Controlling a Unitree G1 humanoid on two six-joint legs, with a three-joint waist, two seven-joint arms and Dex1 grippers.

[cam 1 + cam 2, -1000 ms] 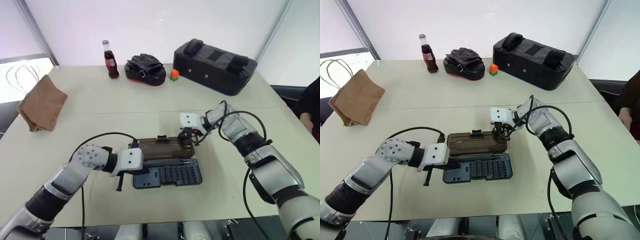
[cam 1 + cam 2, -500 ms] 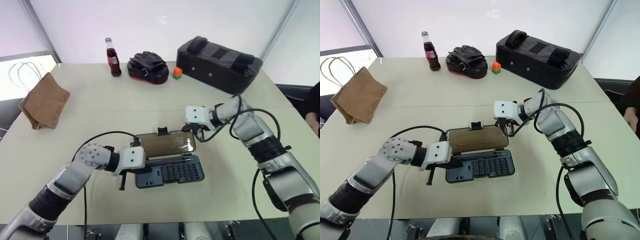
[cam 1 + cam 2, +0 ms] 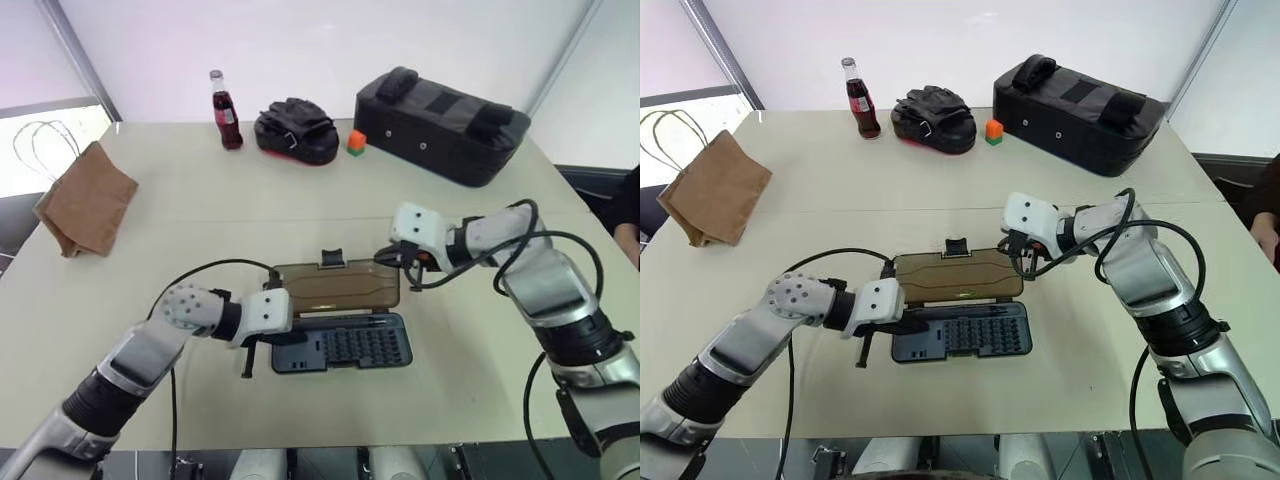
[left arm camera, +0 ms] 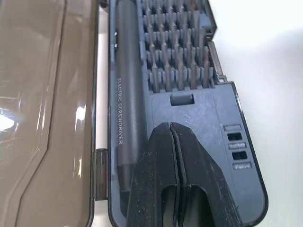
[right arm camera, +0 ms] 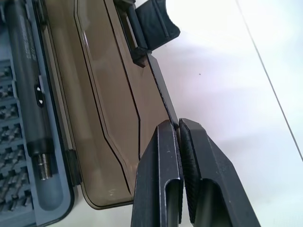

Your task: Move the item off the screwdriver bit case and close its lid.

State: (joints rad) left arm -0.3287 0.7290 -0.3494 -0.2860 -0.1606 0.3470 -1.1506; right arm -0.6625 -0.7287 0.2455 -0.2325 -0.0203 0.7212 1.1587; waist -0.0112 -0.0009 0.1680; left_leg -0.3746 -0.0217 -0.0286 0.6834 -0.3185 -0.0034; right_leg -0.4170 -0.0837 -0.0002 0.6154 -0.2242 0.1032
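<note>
The screwdriver bit case (image 3: 342,346) lies open near the front edge of the table (image 3: 220,215), its tray of bits toward the near side and the lid (image 3: 335,288) hinged along the far side. The paper bag (image 3: 85,204) sits well apart from it, at the far left of the table, handles pointing away.

From the head views, the left gripper (image 3: 288,339) rests at the case's left end, and the right gripper (image 3: 392,257) is at the lid's right edge. How each stands is plainer up close. The left wrist view has the two black fingers (image 4: 161,170) pressed together with nothing between them, tips lying on the case's dark tray just beside the slim driver (image 4: 127,94). The right wrist view shows the fingers (image 5: 163,156) pinched on the lid's thin edge, with the black latch tab (image 5: 154,21) further along that same edge.

A second ago the lid lay nearly flat on the table beyond the tray; now it stands tilted up off the table, its smoky panel facing the camera, and the right gripper has risen with it and drawn toward the right. The left gripper has kept its place at the case's left end.

At the far side stand a cola bottle (image 3: 222,99), black gloves (image 3: 294,130), a small orange and green block (image 3: 354,142) and a large black padded bag (image 3: 440,108).
</note>
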